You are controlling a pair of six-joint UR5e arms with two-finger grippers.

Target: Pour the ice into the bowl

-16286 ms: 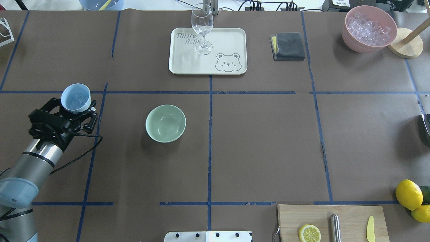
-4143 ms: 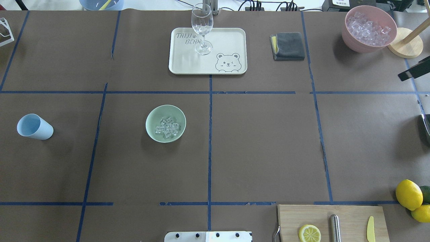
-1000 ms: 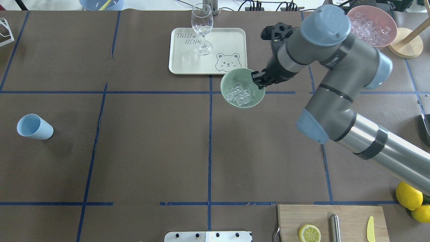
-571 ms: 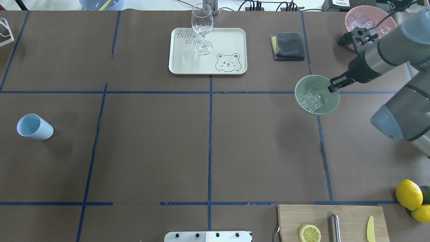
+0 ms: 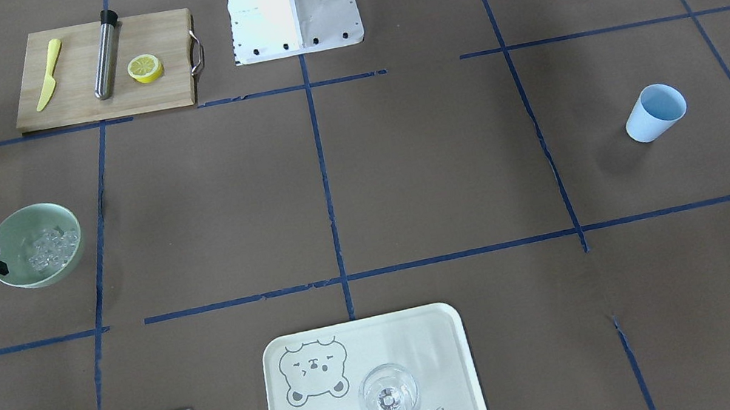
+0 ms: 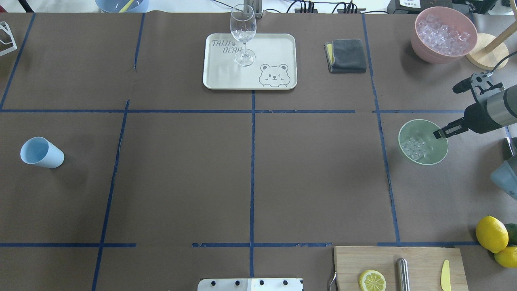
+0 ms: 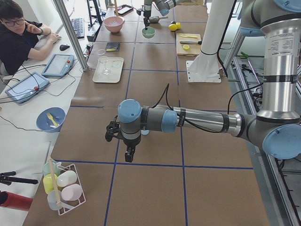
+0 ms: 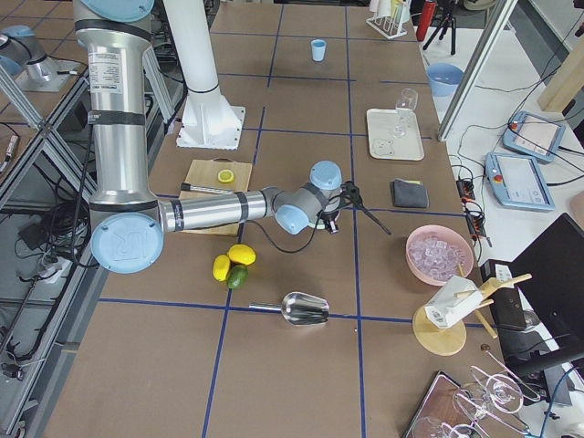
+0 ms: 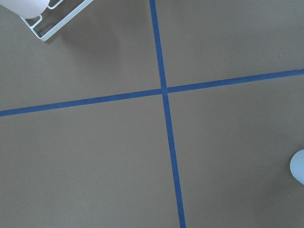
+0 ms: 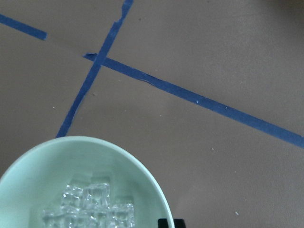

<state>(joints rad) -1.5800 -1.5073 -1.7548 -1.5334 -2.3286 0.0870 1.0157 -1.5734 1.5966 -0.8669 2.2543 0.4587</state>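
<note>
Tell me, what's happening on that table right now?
Right tool shut on bowl rim. Ice inside bowl. Left tool far off, grip unreadable. No object near bowl.

Ice [image 6: 416, 147] sitting in bowl [image 6: 435, 154], right gripper [image 6: 442, 132] pinching its rim, right side of table [image 6: 315, 182]. Cup [image 6: 41, 152] sitting far left. Glass [image 6: 243, 34] standing on tray [image 6: 226, 76], far centre; cloth [image 6: 347, 55] lying right of it.

The cream tray [image 6: 278, 48] reads "TAIJI BEAR".

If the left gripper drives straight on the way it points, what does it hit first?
Likely the table: the left gripper points down at it, near a tape cross. The cup sits off to the side.
</note>
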